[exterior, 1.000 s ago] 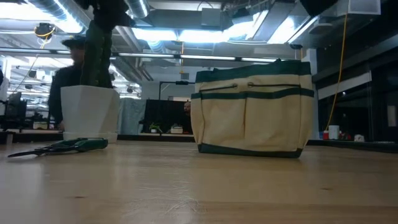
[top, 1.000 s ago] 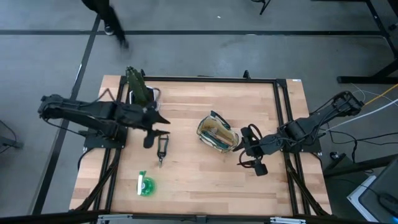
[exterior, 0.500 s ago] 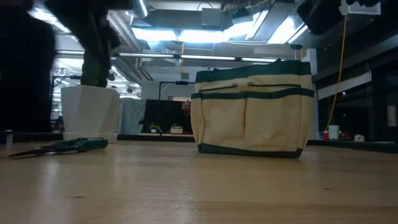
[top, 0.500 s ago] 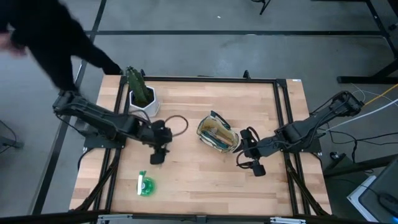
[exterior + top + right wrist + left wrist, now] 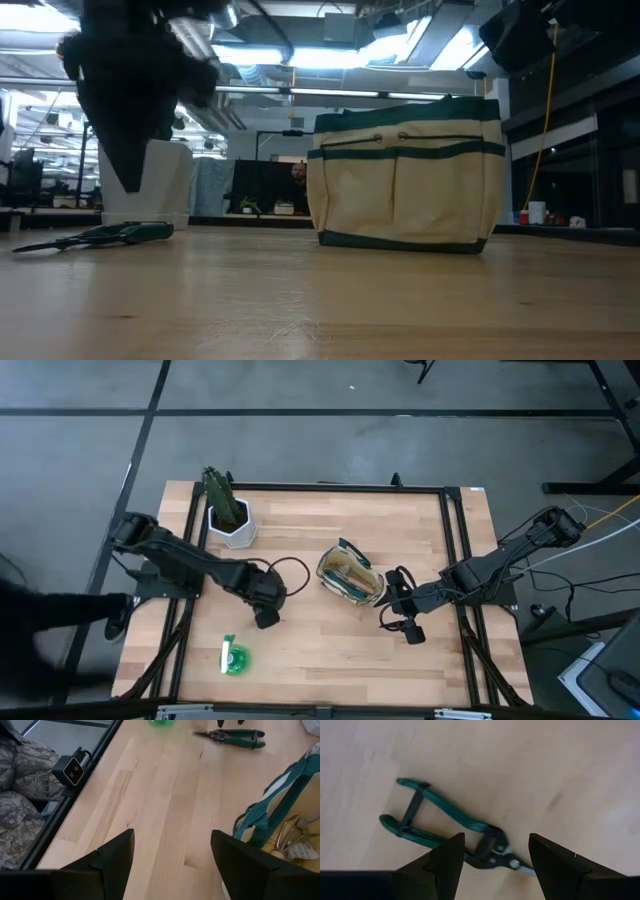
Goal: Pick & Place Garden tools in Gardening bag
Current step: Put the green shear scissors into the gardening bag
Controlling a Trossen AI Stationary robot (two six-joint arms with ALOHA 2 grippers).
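Left gripper (image 5: 492, 852), fingers spread wide and empty, above green-handled black pruning shears (image 5: 455, 827); best centred over the pivot (right gripper (image 5: 172, 855) likewise spread, empty).

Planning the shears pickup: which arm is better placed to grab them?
Left. Its open claw hangs right over the green-handled pruning shears lying on the wooden table. The right claw waits beside the tan fabric bag.

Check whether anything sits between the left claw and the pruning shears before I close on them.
Nothing visible does. The left claw hangs open directly over the pruning shears, its fingers either side of the pivot, with only bare table around them. The gardening bag stands apart, off to the side.
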